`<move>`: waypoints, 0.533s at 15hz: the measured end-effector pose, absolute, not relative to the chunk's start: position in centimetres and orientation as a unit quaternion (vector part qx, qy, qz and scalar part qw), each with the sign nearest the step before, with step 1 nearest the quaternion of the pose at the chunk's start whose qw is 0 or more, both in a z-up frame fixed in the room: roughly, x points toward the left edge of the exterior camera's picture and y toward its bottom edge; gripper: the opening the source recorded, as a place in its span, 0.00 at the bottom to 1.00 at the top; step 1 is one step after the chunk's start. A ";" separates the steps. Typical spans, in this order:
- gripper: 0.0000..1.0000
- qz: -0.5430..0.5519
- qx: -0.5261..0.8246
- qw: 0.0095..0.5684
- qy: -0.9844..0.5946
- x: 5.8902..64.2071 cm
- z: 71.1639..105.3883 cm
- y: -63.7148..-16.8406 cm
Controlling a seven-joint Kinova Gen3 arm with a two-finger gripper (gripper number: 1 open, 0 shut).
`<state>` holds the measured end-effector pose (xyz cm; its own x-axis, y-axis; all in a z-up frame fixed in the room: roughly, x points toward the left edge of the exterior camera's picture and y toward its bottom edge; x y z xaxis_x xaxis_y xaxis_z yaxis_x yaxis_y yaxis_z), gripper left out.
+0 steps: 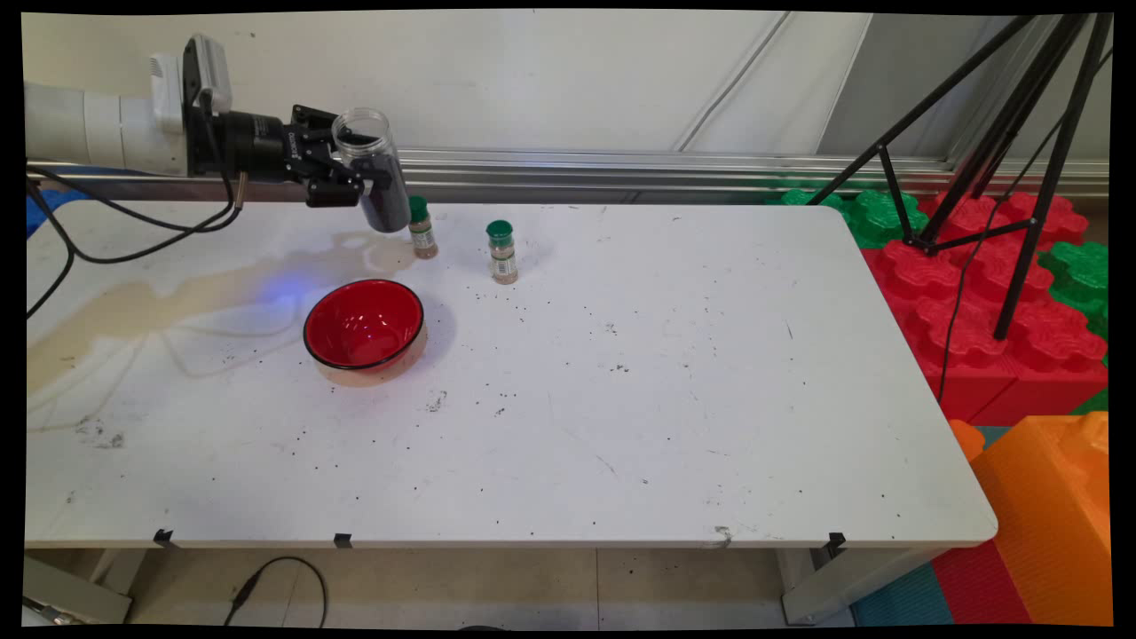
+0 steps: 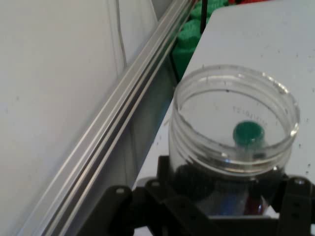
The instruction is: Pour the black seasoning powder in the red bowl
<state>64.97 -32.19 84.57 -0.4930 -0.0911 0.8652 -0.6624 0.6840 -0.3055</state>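
My gripper point(image 1: 362, 180) is shut on a clear open-mouthed jar point(image 1: 371, 169) with dark grains in its lower part, held upright and slightly tilted above the table's far left. In the hand view the clear jar point(image 2: 231, 142) fills the lower right, gripped by the black linkage, with a green cap showing through its wall. Just right of the jar stand two small green-capped spice bottles: one point(image 1: 422, 227) close to the jar, another point(image 1: 501, 251) further right. A red bowl point(image 1: 363, 324) sits on the table below and in front of the gripper; it looks empty.
The white table point(image 1: 674, 417) carries my arm's brownish shadow at the left and scattered dark specks. A black tripod point(image 1: 994, 151) and red, green and orange foam blocks point(image 1: 976, 302) stand off the right edge. A metal rail point(image 2: 113, 147) runs along the wall behind.
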 end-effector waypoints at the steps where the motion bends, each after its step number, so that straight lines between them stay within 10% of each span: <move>1: 0.00 0.326 0.227 0.439 -0.806 65.0 84.5 -31.9; 8: 0.00 0.350 0.183 0.405 -0.825 65.1 84.1 -30.4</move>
<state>65.13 -30.44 84.05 -0.6053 -0.0187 0.7958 -0.5854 0.6879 -0.4291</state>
